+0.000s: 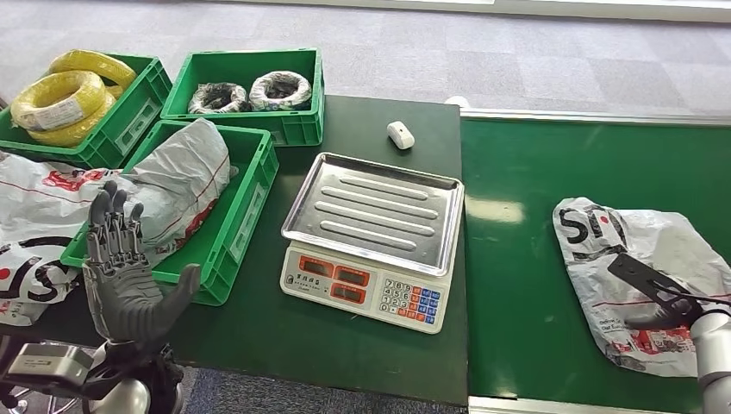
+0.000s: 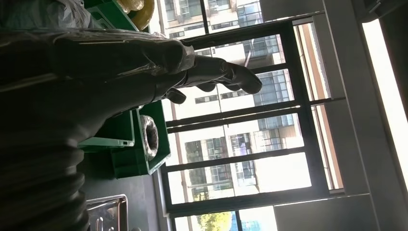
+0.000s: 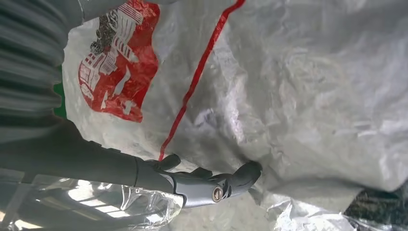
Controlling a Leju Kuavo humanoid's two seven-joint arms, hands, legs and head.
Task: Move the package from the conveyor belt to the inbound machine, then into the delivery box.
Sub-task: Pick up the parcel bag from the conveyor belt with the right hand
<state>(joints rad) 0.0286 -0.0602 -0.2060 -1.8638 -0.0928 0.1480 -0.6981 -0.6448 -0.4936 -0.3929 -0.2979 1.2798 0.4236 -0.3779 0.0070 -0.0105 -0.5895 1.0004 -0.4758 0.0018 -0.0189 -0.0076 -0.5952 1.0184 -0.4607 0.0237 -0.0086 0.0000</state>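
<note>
I see head view evenly bright, glare on scale tray [image 1: 379,207] | left wrist backlit by windows [image 2: 250,144], foreground dark | right wrist sharp.

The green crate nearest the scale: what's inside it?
The green crate holds a grey plastic package with red markings, bulging over its rim. Anything beneath the package is covered.

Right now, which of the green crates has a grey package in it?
The front crate, nearest the scale, holds the grey package. The two behind hold yellow cable coils and dark wire coils.
</note>
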